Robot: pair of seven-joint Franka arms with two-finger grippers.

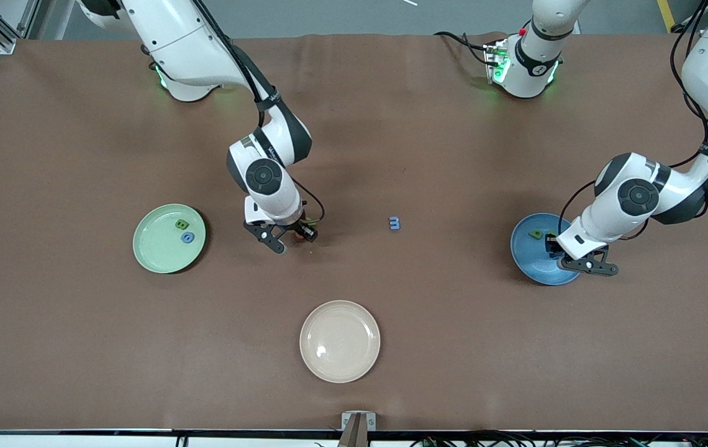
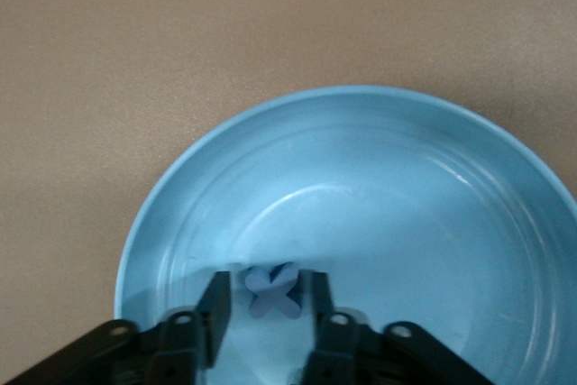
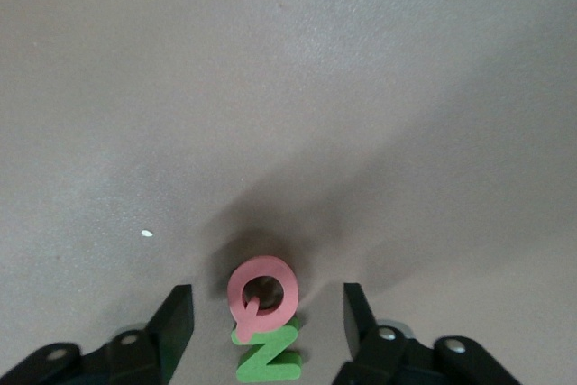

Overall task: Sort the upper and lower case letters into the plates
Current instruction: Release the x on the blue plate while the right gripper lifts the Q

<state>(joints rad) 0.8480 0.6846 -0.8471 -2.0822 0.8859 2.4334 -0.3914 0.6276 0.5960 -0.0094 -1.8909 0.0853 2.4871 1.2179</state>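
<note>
So the right gripper was down low over the brown worktop, about midway between the mint green plate and the little blue m, jaws spread wide with the pink Q and the green N sitting between them. The Q was lying partly on top of the N, so they touched, and neither was gripped. The left gripper was over the blue plate at the left arm's end, jaws parted with the blue x between them; the x looked like it was resting in the plate, not pinched, though I wouldn't swear to it. A small green letter was in that plate too. The mint plate held a green letter and a blue one just beside each other. The cream plate sat nearest the front camera with nothing in it. My take on handling: these letters look like light, stiff little foam or plastic cutouts, so they'd weigh nothing but could skid or flip if nudged. With the Q stacked on the N, I'd pinch the Q across its round outer edges and lift straight up, otherwise the N probably gets dragged along or both get clamped together. The m on its own looked like the easy one, squeeze across its flat sides.
</note>
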